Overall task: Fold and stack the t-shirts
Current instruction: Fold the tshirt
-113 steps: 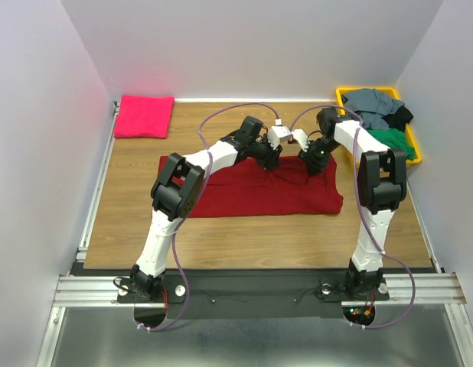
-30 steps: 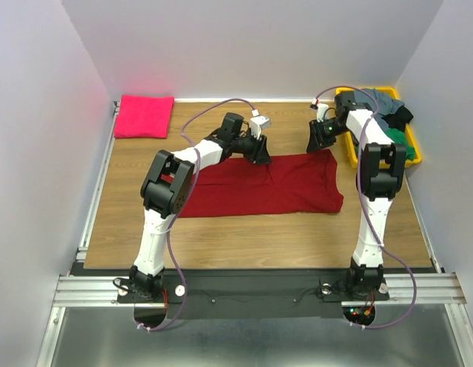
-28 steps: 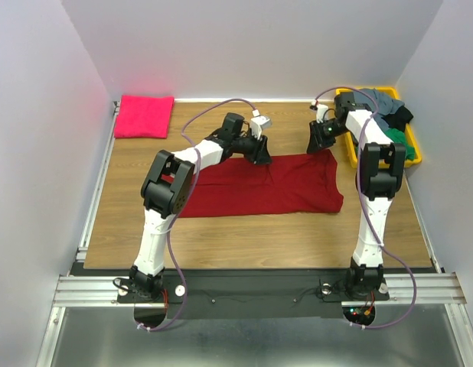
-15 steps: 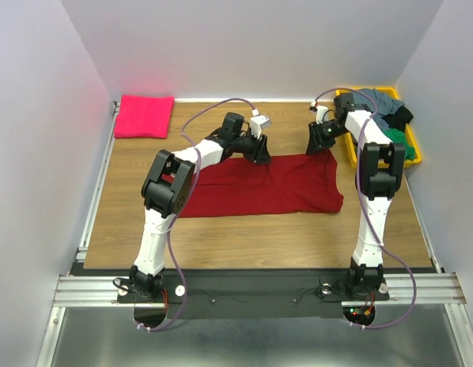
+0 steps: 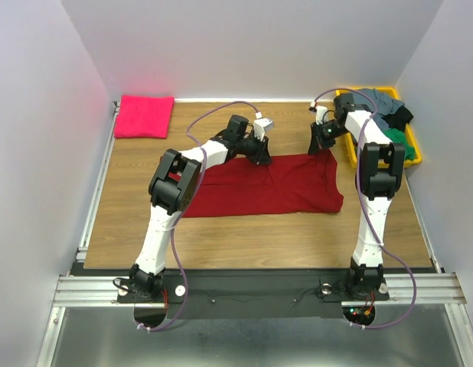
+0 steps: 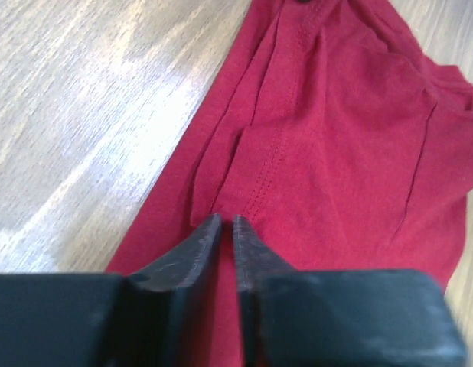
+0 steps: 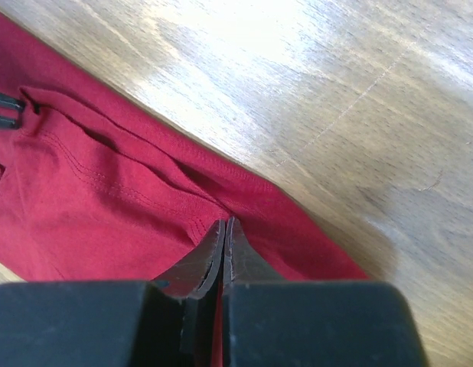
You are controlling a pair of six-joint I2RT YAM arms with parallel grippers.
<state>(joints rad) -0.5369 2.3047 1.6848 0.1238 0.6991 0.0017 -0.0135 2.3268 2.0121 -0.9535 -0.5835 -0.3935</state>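
Right wrist: my right fingers pinch the limp, light dark crimson fabric t-shirt by its hem. Grip of my nearly closed left fingers: unclear.

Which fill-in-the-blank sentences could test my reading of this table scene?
1. The folded hot-pink fabric shirt lies in the far ___ corner.
2. The yellow plastic bin holds grey, green and ___ clothes.
3. The jaws of the right gripper are shut on the dark red fabric t-shirt, spread on the wooden ___.
Missing words: left; black; table.

Bare table lies left of crimson shirt; yellow bin blocks right.
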